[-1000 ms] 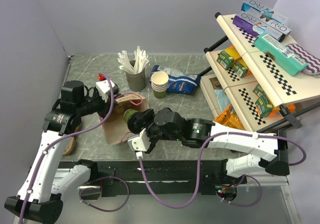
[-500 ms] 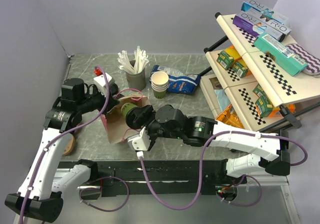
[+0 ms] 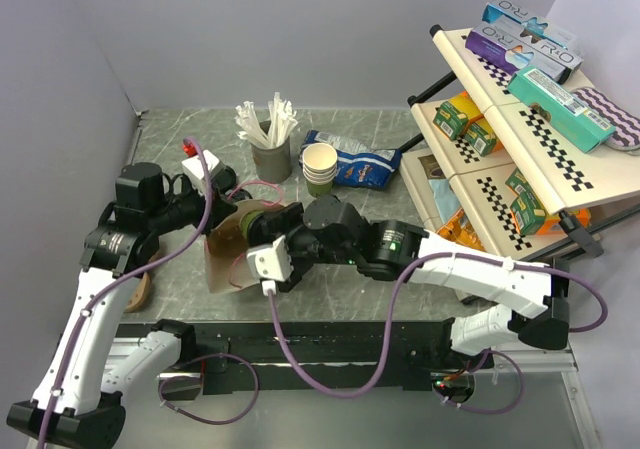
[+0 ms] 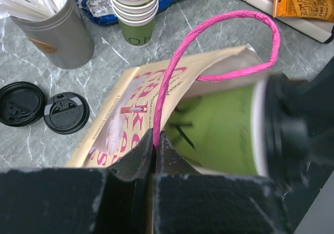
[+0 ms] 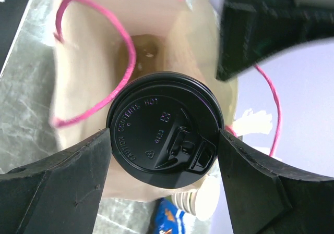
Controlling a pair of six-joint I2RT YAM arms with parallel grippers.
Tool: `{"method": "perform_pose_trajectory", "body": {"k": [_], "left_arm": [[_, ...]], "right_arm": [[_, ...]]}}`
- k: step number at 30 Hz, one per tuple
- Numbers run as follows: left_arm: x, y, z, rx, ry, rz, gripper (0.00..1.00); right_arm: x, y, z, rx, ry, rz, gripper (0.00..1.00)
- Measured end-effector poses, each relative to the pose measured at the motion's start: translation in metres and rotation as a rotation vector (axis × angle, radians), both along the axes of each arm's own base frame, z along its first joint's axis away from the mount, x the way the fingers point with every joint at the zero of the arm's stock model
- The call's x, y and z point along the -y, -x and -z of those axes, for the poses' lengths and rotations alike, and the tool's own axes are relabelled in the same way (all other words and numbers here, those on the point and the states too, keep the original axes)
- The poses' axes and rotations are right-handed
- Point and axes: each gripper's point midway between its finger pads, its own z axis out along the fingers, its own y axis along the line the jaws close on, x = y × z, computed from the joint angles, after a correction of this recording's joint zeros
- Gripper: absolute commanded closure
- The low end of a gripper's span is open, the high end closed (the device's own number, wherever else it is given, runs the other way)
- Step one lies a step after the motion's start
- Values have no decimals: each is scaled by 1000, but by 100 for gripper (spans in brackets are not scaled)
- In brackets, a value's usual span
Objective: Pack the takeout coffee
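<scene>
Coffee [image 5: 151,114] sits clamped in the right gripper [image 5: 164,140] at the bag [image 5: 83,62] mouth; the left gripper [image 4: 156,143] is pinched tight on the bag's pink handle [image 4: 229,20].

takeout coffee [image 5: 164,135], black-lidded, sideways at bag [image 5: 86,62] mouth

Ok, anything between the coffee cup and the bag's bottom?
Nothing visible: in the right wrist view the bag's inside looks bare past the coffee cup, though the cup hides part of it.
</scene>
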Motion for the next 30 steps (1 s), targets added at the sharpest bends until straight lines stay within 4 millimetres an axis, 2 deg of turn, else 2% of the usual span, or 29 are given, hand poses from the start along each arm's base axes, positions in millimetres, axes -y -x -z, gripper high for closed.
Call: {"method": "perform_pose_trajectory", "body": {"k": [6, 16, 24, 30], "left_arm": [[0, 8, -2, 17, 7, 12, 99], [2, 11, -1, -5, 33, 7, 99], [4, 9, 1, -43, 80, -25, 99], [5, 10, 3, -54, 104, -36, 99]], "right_arm": [[-2, -16, -1, -69, -14, 55, 100], [-8, -19, 32, -104, 78, 58, 100], [-17, 2, 34, -26, 114, -35, 100], [-19, 0, 36, 5, 133, -56, 100]]}}
